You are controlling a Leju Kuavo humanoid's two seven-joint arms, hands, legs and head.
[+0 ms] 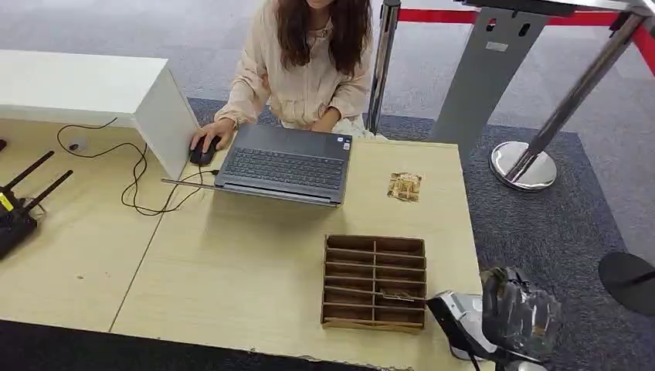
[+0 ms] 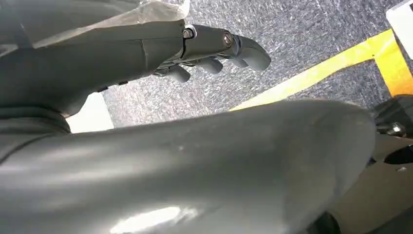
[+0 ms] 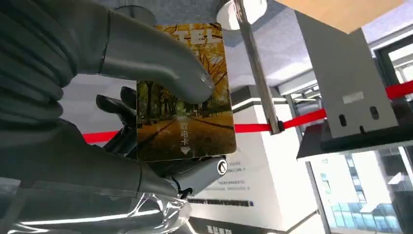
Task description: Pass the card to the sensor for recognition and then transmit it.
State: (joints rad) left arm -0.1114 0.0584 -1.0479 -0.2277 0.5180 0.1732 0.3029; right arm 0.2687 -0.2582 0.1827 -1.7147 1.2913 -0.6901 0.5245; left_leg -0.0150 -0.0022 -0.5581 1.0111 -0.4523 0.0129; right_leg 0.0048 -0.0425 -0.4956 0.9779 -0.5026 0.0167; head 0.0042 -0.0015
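A card (image 3: 185, 122) printed with yellow autumn trees is pinched in my right hand (image 3: 122, 97), the thumb (image 3: 160, 63) pressing on its face and the darker fingers behind it. In the head view that right hand (image 1: 519, 313), wrapped in clear plastic, hovers off the table's front right corner, just right of the white and black sensor (image 1: 454, 315). A second card (image 1: 405, 186) of similar look lies flat on the table beside the laptop. My left hand (image 2: 214, 51) hangs low over grey carpet, fingers loosely apart and holding nothing.
A brown cardboard divider box (image 1: 375, 282) stands left of the sensor. A person sits behind the open laptop (image 1: 287, 164), one hand on a mouse (image 1: 203, 151). A white box (image 1: 93, 89), cables and a black router (image 1: 15, 212) occupy the left. Barrier posts (image 1: 525, 162) stand at right.
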